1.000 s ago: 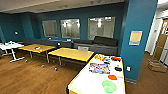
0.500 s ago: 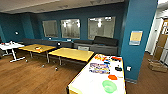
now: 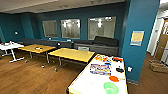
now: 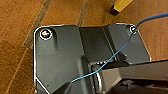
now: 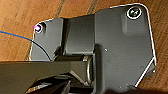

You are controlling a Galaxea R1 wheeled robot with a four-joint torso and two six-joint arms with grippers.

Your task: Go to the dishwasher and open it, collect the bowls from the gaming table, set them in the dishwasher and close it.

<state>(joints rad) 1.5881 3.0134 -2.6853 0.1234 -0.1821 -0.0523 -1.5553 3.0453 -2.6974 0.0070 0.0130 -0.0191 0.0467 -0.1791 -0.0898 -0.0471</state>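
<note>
Far left: small white table [image 3: 11, 46] on the wood floor [image 3: 30, 77].
Middle: two yellow tables [image 3: 71, 54] in front of a dark sofa [image 3: 100, 45].
Right, close by: gaming table [image 3: 83, 83] with a white top.
Bowls: green bowl [image 3: 111, 87] at the near end, orange bowl [image 3: 114, 79] just behind it.
Grippers: fingers hidden, so open or closed cannot be told.
</note>
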